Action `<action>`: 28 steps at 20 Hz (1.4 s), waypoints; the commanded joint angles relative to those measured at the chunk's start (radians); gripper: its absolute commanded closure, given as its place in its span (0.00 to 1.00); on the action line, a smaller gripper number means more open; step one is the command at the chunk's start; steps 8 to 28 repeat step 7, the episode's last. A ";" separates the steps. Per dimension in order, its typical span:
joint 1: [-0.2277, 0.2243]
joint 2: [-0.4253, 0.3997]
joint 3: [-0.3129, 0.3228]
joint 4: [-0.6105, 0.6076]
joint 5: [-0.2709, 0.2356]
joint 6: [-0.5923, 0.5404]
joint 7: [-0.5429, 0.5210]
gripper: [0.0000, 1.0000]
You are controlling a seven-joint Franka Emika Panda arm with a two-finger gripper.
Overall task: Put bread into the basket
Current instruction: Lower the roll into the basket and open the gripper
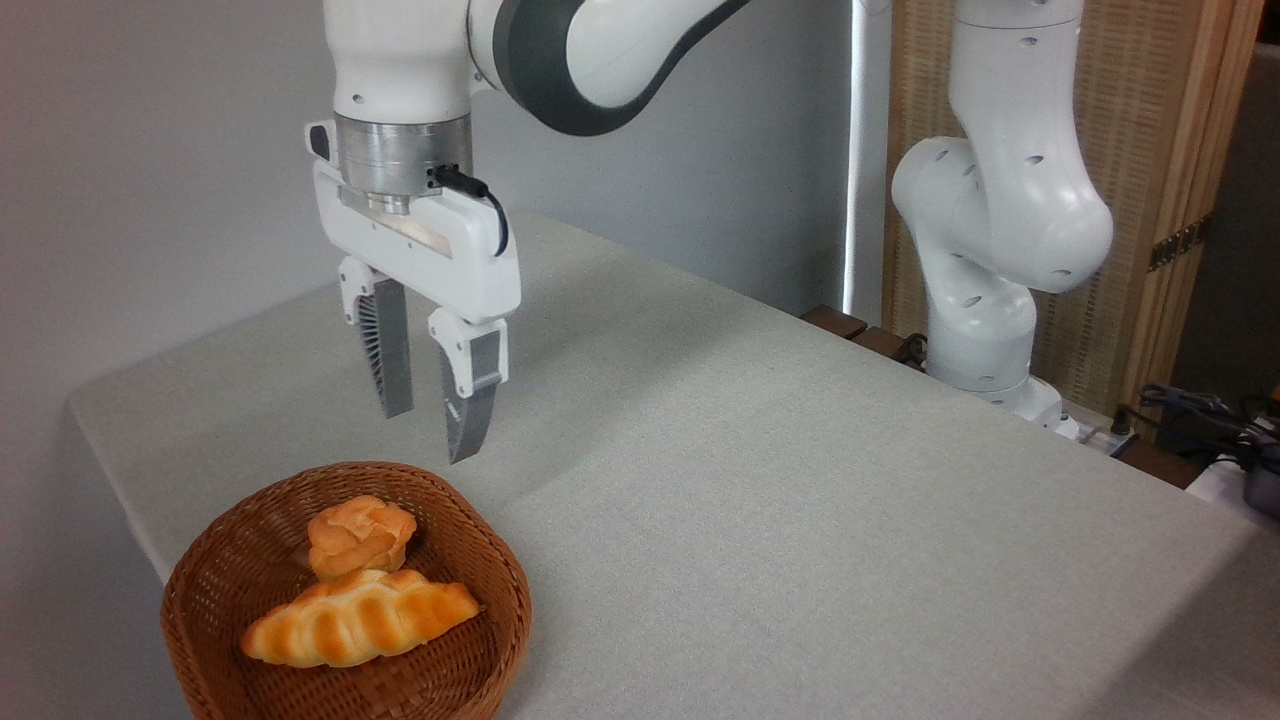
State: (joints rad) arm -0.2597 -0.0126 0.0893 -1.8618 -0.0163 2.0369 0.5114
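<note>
Bread in the basket, your gripper empty above it.

Your bread (pixel 360 618) lies inside the basket (pixel 200 580) at the near left of the tabletop (pixel 800 500), touching a small round bun (pixel 360 535) just behind it. Your gripper (pixel 432 430) hangs above the basket's far rim, fully open, holding nothing. No writing is readable.

1. Bright, even indoor light with a slightly washed-out, soft look.
2. A narrow strip of white glare runs down the back wall.
3. Faint, soft-edged shadows fall across the pale surface (pixel 760 500).
4. The glossy bread (pixel 360 618) shows mild highlights.
</note>
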 commanded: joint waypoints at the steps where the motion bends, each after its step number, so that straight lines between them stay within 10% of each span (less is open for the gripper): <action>1: -0.007 -0.023 0.007 0.015 -0.008 -0.085 -0.002 0.00; 28: -0.006 -0.033 0.007 0.018 -0.008 -0.132 0.002 0.00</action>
